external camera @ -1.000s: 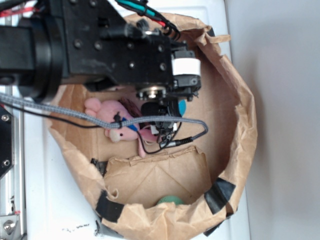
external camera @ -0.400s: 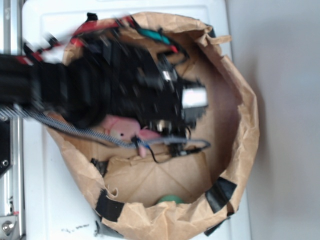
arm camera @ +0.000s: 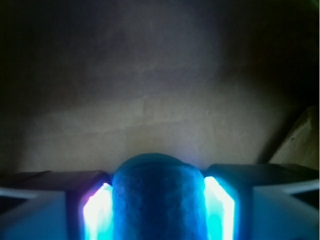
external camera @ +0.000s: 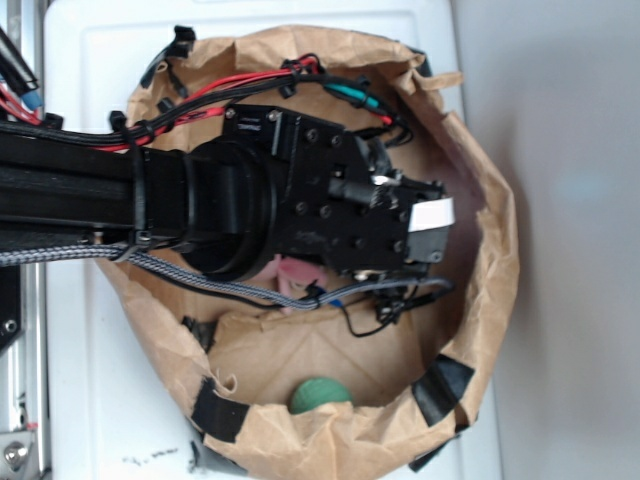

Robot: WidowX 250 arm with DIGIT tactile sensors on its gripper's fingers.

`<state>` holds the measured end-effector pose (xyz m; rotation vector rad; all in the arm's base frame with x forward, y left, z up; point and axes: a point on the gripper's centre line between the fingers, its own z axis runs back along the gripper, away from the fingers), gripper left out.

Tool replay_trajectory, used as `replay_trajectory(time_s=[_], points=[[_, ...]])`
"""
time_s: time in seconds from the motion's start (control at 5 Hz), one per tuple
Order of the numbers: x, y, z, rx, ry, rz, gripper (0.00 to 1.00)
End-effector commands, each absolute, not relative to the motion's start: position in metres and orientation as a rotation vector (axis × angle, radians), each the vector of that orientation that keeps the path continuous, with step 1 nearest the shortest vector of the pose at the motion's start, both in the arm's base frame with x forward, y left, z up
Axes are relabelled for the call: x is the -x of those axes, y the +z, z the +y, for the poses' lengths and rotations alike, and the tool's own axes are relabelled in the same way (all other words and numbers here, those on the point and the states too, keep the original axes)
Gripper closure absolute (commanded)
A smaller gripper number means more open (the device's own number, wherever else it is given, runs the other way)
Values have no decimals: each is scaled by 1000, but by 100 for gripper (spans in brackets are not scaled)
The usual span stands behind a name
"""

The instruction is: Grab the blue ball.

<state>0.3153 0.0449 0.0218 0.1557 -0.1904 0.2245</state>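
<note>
Black arm (external camera: 200, 205) reaching in from 9 o'clock across a crumpled brown paper bag (external camera: 480, 300) sitting on a white surface (external camera: 120, 60), wrist parked right over the bag's middle. Red and black cables (external camera: 215, 95) running along the top of the arm toward 11 o'clock, braided grey cable (external camera: 180, 275) looping underneath. Bit of pink plush (external camera: 298, 272) peeking out just below the wrist, mostly hidden. Green ball (external camera: 320, 394) down at 6 o'clock by the bag's inner wall, well apart from the arm. Black tape patches (external camera: 440, 388) on the rim around 5 and 7 o'clock. Fingertips not visible from the exterior view, buried under the wrist. Wrist view tells the story though: gripper (arm camera: 159, 210) clamped snug on the blue ball (arm camera: 159, 200), dimpled teal surface filling the gap at 6 o'clock, both fingers (arm camera: 95, 210) pressed against its sides and glowing bright cyan. Plain brown cardboard floor (arm camera: 160, 100) beyond, dim and shadowy.
</note>
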Motion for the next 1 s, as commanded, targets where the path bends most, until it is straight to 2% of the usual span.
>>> replay_trajectory(time_s=[0.0,0.2,0.4,0.6,0.8], points=[[-310,55,51,-75,220,-148,100],[-297,85,51,-48,203,-116,100],[-275,132,47,-38,182,-74,100],[-256,160,37,-40,142,-84,100],[-236,168,31,-79,113,-119,100]])
